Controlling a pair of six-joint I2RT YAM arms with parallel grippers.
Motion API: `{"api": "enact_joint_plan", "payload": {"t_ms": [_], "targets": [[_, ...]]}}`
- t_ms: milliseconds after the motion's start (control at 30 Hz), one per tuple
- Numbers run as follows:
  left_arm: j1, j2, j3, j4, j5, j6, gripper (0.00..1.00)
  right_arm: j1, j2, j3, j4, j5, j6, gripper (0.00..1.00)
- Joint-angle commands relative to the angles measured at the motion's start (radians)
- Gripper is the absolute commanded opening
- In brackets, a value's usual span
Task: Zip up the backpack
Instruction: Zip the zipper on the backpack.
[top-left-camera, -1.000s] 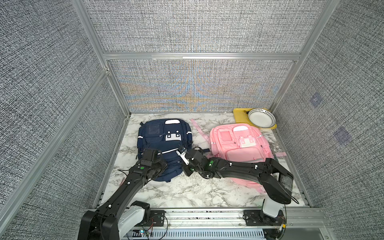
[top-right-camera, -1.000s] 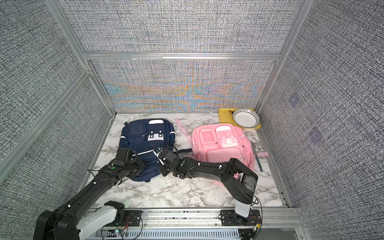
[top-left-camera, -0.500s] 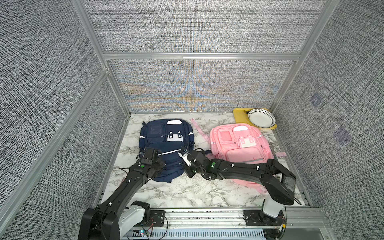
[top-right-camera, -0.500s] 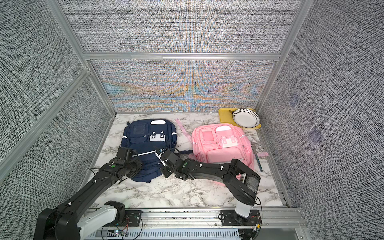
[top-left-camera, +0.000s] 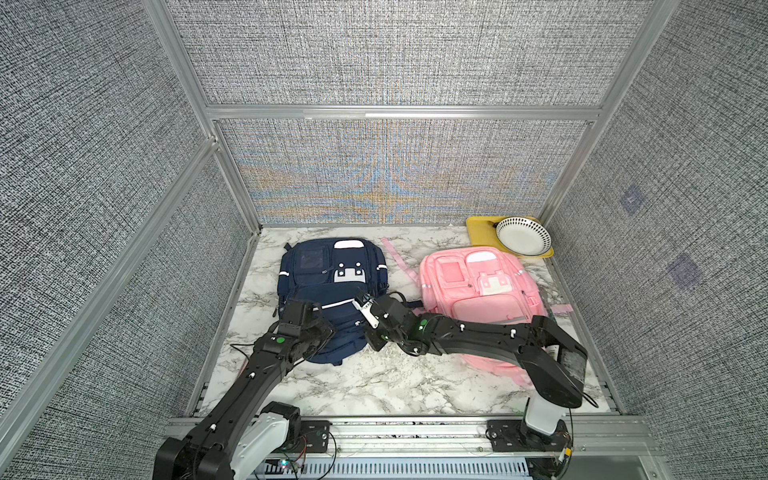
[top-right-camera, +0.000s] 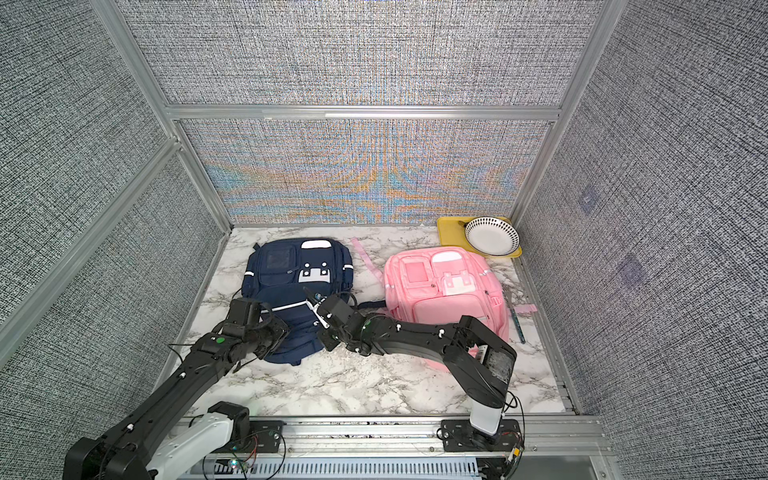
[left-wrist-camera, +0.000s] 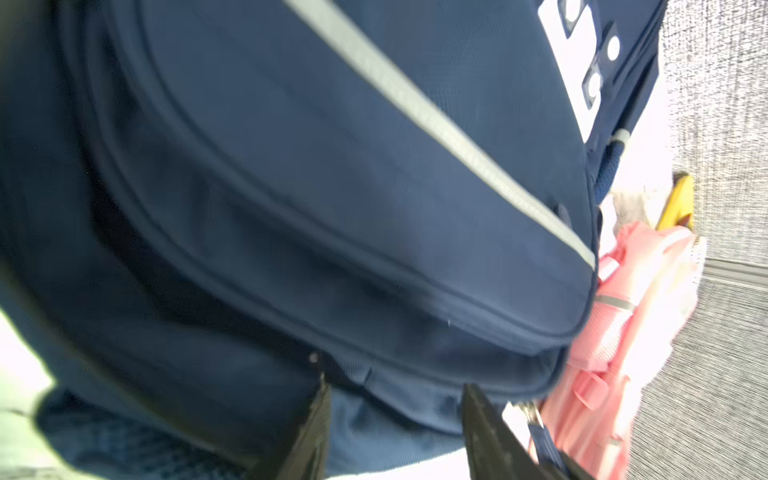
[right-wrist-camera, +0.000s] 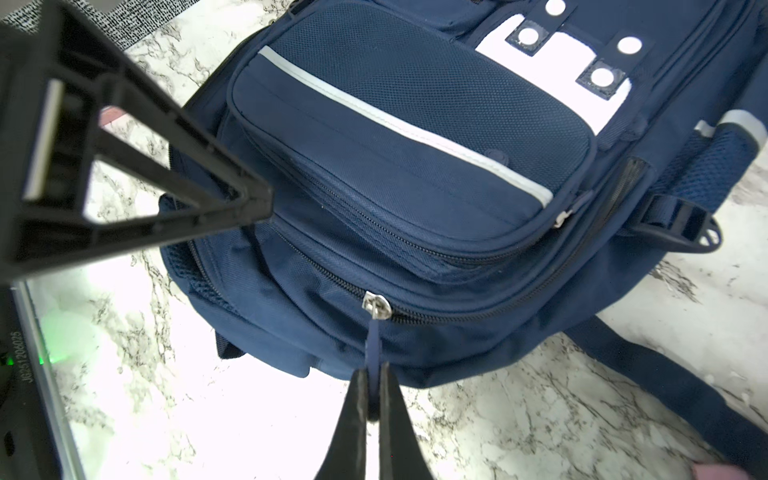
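A navy backpack (top-left-camera: 332, 270) (top-right-camera: 299, 266) lies flat on the left of the marble table. In the right wrist view its silver zipper slider (right-wrist-camera: 377, 305) sits on the main zipper track at the bag's near end. A navy pull tab (right-wrist-camera: 374, 345) hangs from the slider, and my right gripper (right-wrist-camera: 373, 374) (top-left-camera: 370, 334) is shut on it. My left gripper (left-wrist-camera: 395, 388) (top-left-camera: 322, 338) is open at the bag's near left corner, with navy fabric (left-wrist-camera: 332, 166) between its spread fingers (right-wrist-camera: 145, 166). I cannot tell if they touch it.
A pink backpack (top-left-camera: 478, 282) lies to the right, partly under my right arm. A yellow tray (top-left-camera: 482, 228) with a dotted white bowl (top-left-camera: 523, 236) stands at the back right corner. Grey walls close in the table on three sides.
My left gripper's jaws closed and then opened again at the bag's near left corner. The right gripper has stayed shut on the pull tab.
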Motion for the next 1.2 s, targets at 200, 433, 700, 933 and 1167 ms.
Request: {"api": "enact_joint_plan", "payload": {"t_ms": [200,433,700,933,1167], "targets": [[-0.005,0.015,-0.054,0.102,0.014,-0.113,0.59,-0.001,-0.002,0.015,0.045,-0.005,-0.006,0.0],[-0.005,0.049,-0.04,0.145,-0.049,-0.128,0.63,0.002,-0.01,-0.013,0.058,-0.029,0.01,0.0],[-0.005,0.063,-0.074,0.182,-0.088,-0.155,0.64,0.011,-0.013,-0.025,0.07,-0.058,0.005,0.0],[-0.005,0.004,-0.077,0.12,-0.18,-0.172,0.58,0.023,-0.032,-0.055,0.091,-0.083,-0.015,0.0],[-0.005,0.057,-0.062,0.137,-0.186,-0.149,0.3,0.033,-0.056,-0.09,0.115,-0.099,-0.037,0.0]]}}
